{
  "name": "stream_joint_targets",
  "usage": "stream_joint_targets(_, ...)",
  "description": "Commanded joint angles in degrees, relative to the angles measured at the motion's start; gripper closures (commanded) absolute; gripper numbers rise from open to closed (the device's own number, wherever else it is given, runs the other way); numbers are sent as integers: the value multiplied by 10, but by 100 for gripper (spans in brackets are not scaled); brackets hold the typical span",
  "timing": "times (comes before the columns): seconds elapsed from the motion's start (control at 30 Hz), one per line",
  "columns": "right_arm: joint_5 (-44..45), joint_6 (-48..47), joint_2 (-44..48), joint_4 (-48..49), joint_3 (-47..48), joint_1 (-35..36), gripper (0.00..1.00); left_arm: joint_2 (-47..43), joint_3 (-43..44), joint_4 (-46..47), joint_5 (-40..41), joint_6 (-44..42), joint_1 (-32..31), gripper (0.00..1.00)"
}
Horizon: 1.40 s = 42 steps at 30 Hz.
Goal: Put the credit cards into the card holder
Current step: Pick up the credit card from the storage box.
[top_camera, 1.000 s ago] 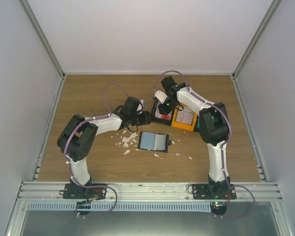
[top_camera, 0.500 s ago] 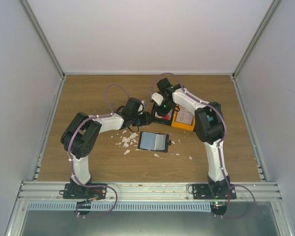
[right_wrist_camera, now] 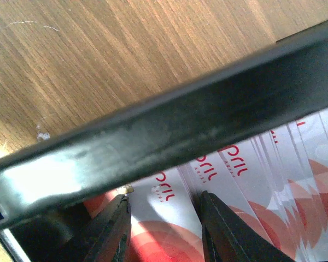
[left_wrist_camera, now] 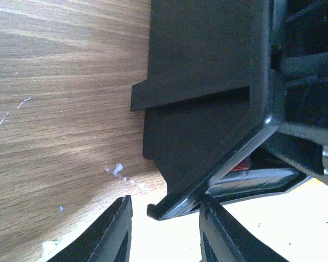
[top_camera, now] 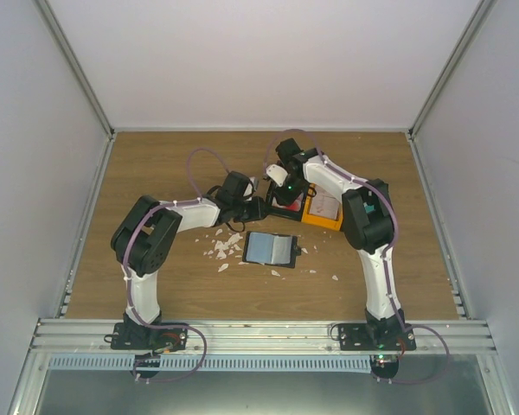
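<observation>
over the last second your right gripper [right_wrist_camera: 164, 199] has slid a little left and settled over the black bin [right_wrist_camera: 169, 131] at the far middle of the table [top_camera: 156, 164]. your left gripper [left_wrist_camera: 165, 204] has pushed in from the left to the same bin's near-left corner. in the last half second almost nothing has shifted, so both arms look parked for the pick.

right side: the fingers stand part-way apart, just inside the bin's rim, over the fanned red-and-white credit cards [right_wrist_camera: 246, 191]. no card sits pinched between them that you can see, so treat it as empty.

left side: the fingers have drawn narrower and straddle the bin's corner lip. one finger looks to touch the lip, while a sliver of light shows by the other. you cannot tell if it is actually clamping or only bracketing the bin.

the card holder [top_camera: 271, 248] lies open and flat, nearer than the bins and apart from both grippers, just right of the white crumbs [top_camera: 221, 248]. it has not moved. whitish cards [top_camera: 326, 205] sit in the yellow bin [top_camera: 322, 222] just right of the black one.

so the task is at the grasp: left hand probably steadying the bin, right about to take one card. the cards overlap closely, so watch for lifting two.
</observation>
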State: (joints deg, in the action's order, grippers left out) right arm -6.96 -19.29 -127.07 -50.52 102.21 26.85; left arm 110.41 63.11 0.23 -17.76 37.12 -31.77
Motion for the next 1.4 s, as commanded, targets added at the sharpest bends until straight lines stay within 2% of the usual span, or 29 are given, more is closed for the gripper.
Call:
stream_joint_targets(0.0,-28,-1,25,-12,-18,3,63,16,21,7,12,8,5,65)
stream_joint_targets(0.33,-42,-4,61,-11,-43,3,64,29,34,2,11,9,5,66)
stream_joint_targets(0.47,-54,-8,66,-23,-50,3,75,30,35,2,12,8,5,66)
stream_joint_targets(0.6,-64,-16,77,-32,-64,2,78,29,34,2,11,7,6,66)
stream_joint_targets(1.07,-104,-39,115,-36,-86,2,76,22,34,-9,15,9,7,66)
stream_joint_targets(1.37,-103,-25,82,-30,-81,0,73,-1,11,-4,29,19,8,66)
